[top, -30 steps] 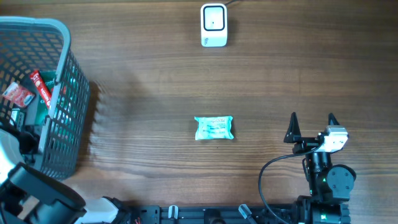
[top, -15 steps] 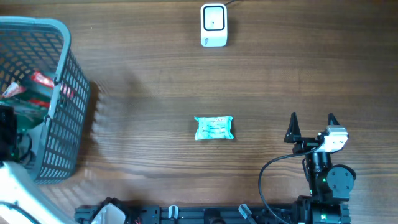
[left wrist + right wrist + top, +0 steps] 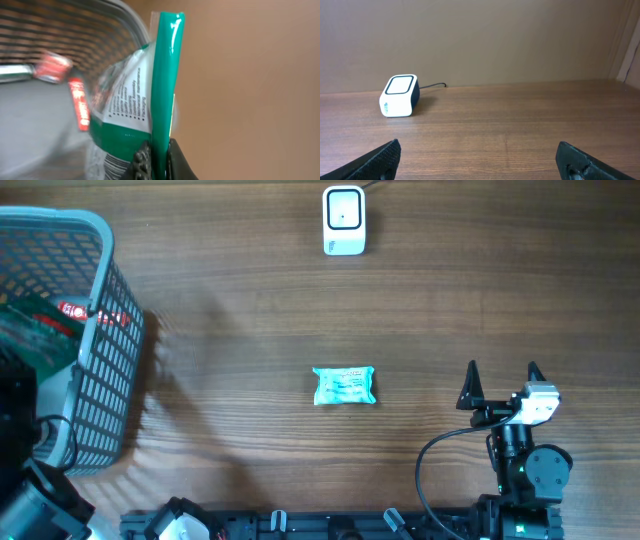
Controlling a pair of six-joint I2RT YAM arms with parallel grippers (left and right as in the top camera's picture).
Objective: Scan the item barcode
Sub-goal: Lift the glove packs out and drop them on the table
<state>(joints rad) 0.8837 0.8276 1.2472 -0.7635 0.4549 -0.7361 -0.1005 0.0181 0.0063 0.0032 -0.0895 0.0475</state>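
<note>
A white scanner (image 3: pixel 399 95) with a dark back sits on the wooden table (image 3: pixel 520 125), left of centre and near the far edge. A thin black cable (image 3: pixel 432 86) runs from its rear toward the plain beige wall. The jaws stand wide apart, one black tip in each lower corner, with bare table between them.

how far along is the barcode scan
Done: the left gripper is shut on a green packet at the basket. In hand: that packet, its printed side showing. Left: presenting its barcode to the scanner, which is far from it. The right gripper is open, holding nothing.
</note>
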